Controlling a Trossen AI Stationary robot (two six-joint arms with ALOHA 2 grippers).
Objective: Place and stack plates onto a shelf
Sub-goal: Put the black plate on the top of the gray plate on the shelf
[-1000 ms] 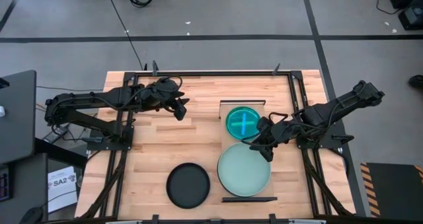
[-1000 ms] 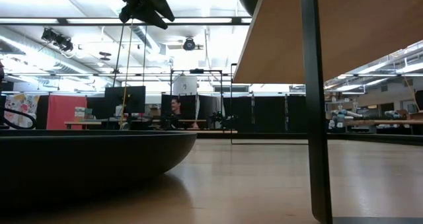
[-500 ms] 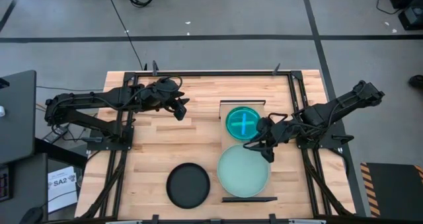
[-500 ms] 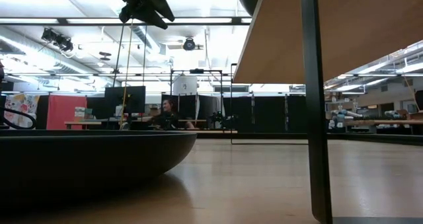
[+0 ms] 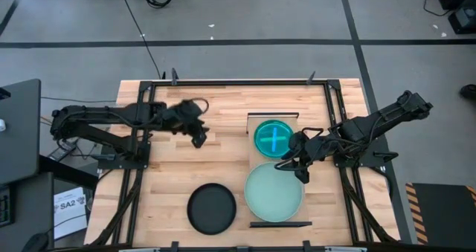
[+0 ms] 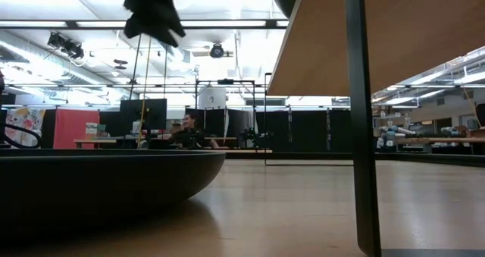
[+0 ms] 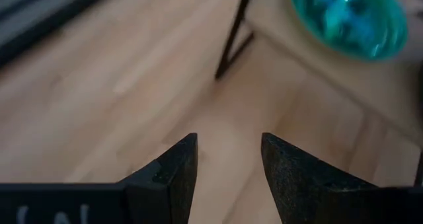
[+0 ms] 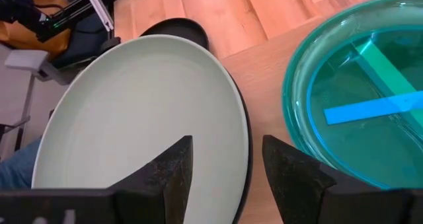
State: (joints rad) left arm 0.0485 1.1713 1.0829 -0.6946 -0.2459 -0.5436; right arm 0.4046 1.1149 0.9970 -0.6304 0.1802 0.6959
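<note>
Here, your left gripper hovers unclenched and empty over bare tabletop at left. One black plate lies toward its five o'clock, nearer this arm than the other. Further right, the shelf runs lengthwise twelve to six, carrying two plates: one teal at the far end, one mint at the near end. Your right gripper hangs between them, jaws parted, holding nothing. Three plates in all.

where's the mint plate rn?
High view: the mint plate lies on the shelf's near end, right of the black plate, beside the teal plate.
</note>
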